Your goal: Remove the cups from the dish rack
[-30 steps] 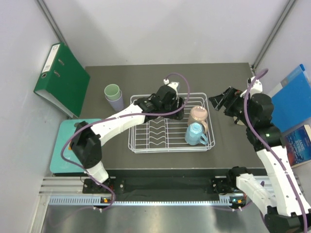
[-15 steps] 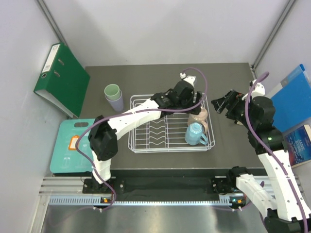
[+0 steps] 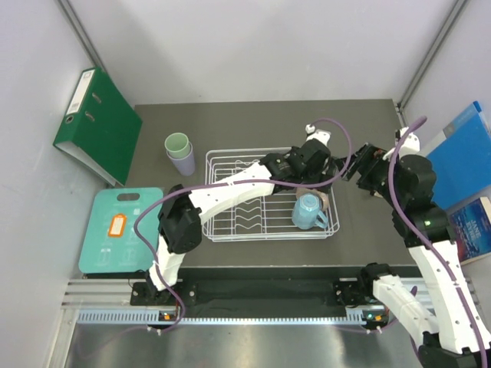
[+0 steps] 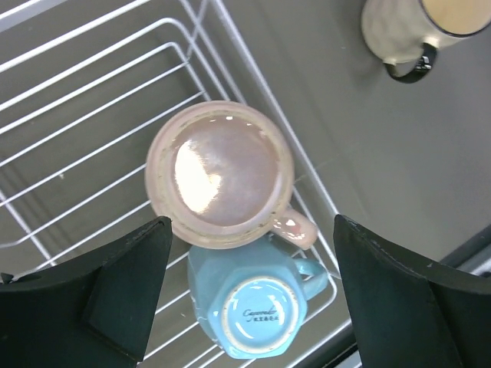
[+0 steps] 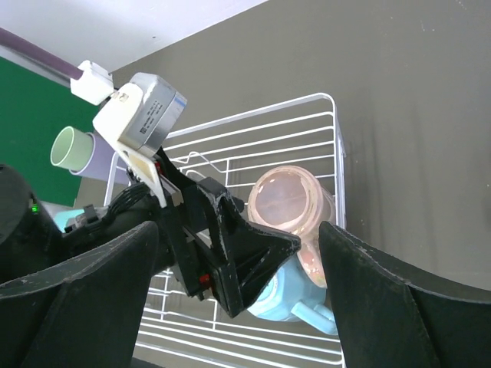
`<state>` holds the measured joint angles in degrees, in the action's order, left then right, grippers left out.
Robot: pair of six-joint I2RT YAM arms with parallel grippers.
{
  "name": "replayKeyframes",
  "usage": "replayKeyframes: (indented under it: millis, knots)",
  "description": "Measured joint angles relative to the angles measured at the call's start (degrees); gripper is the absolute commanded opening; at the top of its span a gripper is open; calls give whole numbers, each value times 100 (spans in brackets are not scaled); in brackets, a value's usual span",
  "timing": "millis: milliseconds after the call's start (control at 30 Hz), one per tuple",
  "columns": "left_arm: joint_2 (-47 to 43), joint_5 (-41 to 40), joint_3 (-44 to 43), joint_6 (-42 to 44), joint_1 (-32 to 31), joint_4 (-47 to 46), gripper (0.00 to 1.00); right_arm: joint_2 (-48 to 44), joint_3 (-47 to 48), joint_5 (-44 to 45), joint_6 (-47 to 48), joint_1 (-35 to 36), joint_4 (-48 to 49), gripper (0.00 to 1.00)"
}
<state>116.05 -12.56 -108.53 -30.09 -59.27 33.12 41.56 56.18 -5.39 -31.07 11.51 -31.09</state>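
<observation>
From above: white wire rectangular dish rack [image 3: 265,201] at centre frame on dark grey table [image 3: 230,123]; upturned pale blue handled cup [image 3: 308,211] in its lower right corner; pink cup [image 3: 328,201] just behind it, largely hidden under left gripper [image 3: 317,179]; mint green cup [image 3: 177,142] nested in lavender cup [image 3: 183,162] left of the rack, outside it; right gripper [image 3: 359,163] poised right of the rack; green ring binder [image 3: 100,123] at upper left; teal cutting board [image 3: 119,230] at lower left;
left wrist: black fingers [image 4: 126,284] spread wide at lower left and lower right, released, flanking the pink cup at centre without contact; blue cup just below it, base up; cream cup [image 4: 406,27] at upper right, on the table outside the rack;
right wrist: own fingers [image 5: 92,284] parted, nothing between them; pink and blue cups in the rack's right end, centre frame, partly behind the left gripper
</observation>
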Motion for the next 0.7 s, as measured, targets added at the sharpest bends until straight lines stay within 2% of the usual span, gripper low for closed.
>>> replayKeyframes:
  millis: [433, 600, 700]
  knots:
    - [273, -295, 151, -304, 31, 136, 89, -181, -118, 120, 2, 2, -160, 84]
    - [448, -232, 151, -420, 44, 50, 85, -232, -122, 214, 4, 2, -216, 84]
    - [448, -181, 151, -450, 85, 31, 79, -258, -144, 234, 7, 2, -278, 84]
